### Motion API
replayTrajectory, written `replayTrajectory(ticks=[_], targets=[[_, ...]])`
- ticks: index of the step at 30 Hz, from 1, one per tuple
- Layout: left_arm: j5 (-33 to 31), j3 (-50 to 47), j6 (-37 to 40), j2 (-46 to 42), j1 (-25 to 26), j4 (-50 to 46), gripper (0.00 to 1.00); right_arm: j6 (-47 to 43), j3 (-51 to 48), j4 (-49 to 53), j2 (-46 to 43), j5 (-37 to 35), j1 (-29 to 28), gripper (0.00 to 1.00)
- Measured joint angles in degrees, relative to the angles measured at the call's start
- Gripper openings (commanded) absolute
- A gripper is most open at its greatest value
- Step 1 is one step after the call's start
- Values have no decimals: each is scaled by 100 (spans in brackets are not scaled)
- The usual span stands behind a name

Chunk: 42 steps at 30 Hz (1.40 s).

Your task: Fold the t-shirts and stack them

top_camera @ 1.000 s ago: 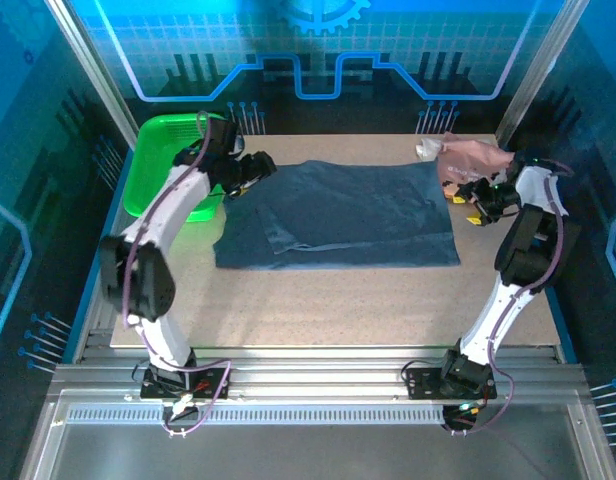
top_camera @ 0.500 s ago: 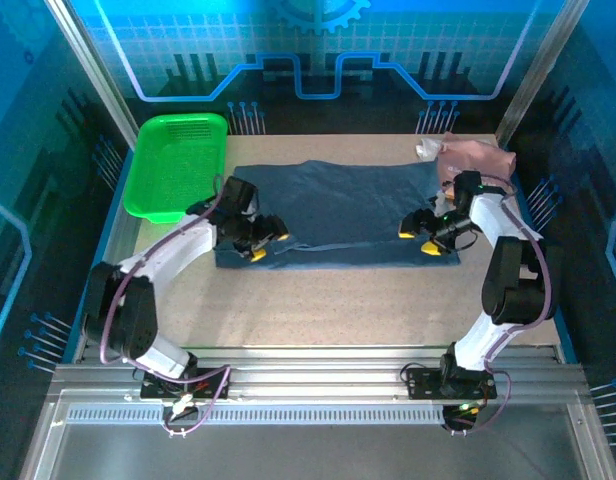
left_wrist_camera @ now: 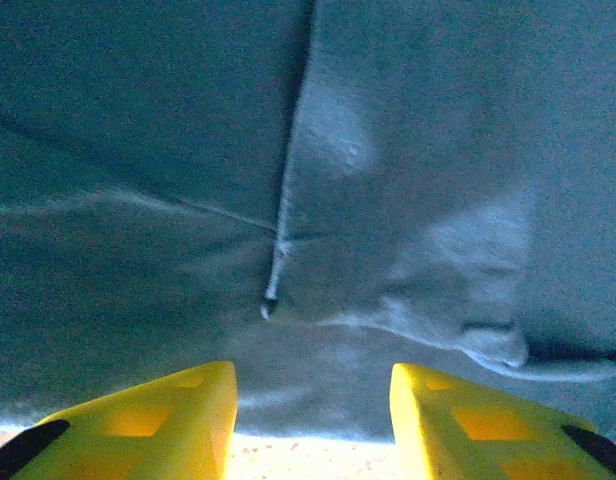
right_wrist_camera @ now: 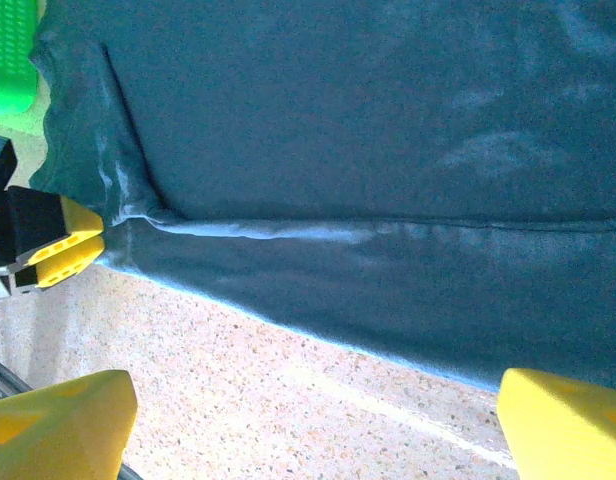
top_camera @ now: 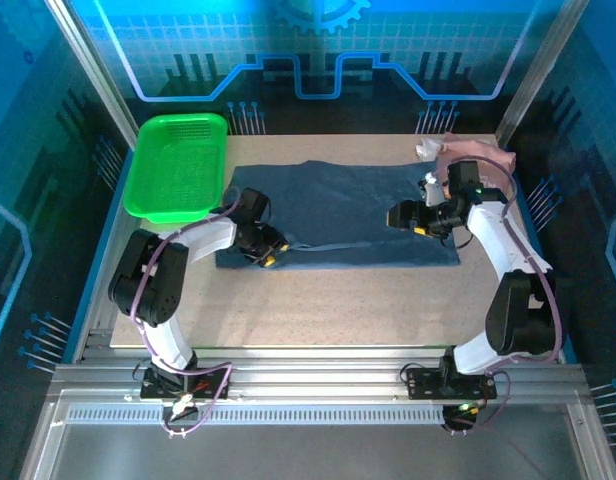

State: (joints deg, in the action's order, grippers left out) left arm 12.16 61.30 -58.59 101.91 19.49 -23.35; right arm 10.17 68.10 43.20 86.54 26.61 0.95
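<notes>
The left hand (top_camera: pixel 265 250) is low over the near left corner of the blue t-shirt (top_camera: pixel 348 210). Its two yellow fingers (left_wrist_camera: pixel 188 405) are apart with a small gap, and the near edge of the shirt lies across that gap. The fingers are not pinching anything.

The right hand (top_camera: pixel 403 218) is over the right part of the same shirt. Its yellow fingers (right_wrist_camera: pixel 58 420) are spread very wide, and it holds nothing.

The blue t-shirt lies flat in the middle of the speckled surface (top_camera: pixel 338 300). A long fold line runs along it close to the near edge. The pink t-shirt (top_camera: pixel 478 152) sits bunched up at the far right corner. A green basket (top_camera: pixel 178 165) stands at the far left, just beside the blue shirt.

Silver rails (top_camera: pixel 308 385) run along the near side. Blue walls (top_camera: pixel 388 50) with glowing lines stand all around.

The left wrist view shows small wrinkles and a seam in the cloth up close. The right wrist view looks across the shirt to the left hand (right_wrist_camera: pixel 48 245) and a bit of the basket (right_wrist_camera: pixel 8 50).
</notes>
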Motion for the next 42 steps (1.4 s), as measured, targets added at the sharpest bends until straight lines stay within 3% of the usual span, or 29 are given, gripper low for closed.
replayTrajectory(ticks=[10, 19, 28, 35, 42], targets=[[-210, 516, 0, 420, 4, 7, 33, -68, -28, 4, -72, 33, 0, 94], [-229, 704, 11, 625, 4, -39, 0, -85, -28, 11, -72, 63, 0, 94], [-232, 931, 129, 638, 4, -173, 0, -85, -28, 46, -72, 68, 2, 94], [-245, 2120, 546, 933, 2, -393, 0, -83, -28, 44, -72, 70, 24, 94], [-249, 3329, 1093, 1781, -26, -708, 0, -81, -52, 9, -72, 90, 24, 94]])
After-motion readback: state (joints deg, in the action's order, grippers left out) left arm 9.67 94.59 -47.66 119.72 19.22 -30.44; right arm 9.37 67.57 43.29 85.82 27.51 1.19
